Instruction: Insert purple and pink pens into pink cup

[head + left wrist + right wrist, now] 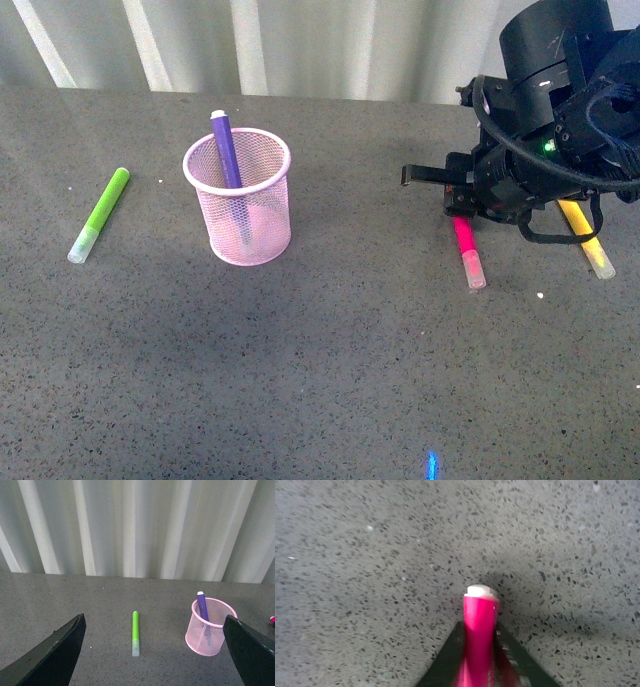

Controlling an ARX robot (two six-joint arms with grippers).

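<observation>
The pink cup (240,205) stands on the grey table at centre left, with the purple pen (226,150) upright inside it. Both also show in the left wrist view, the cup (209,628) and the purple pen (202,605). My right gripper (462,208) at the right is shut on the pink pen (468,252), whose translucent cap end points toward me, low at the table. In the right wrist view the pink pen (480,626) sits clamped between the two fingers (449,661). My left gripper (159,651) is open and empty, well short of the cup.
A lime-green marker (101,213) lies left of the cup and shows in the left wrist view (135,626). A yellow marker (588,238) lies at the far right, partly under my right arm. A corrugated wall runs along the table's back edge.
</observation>
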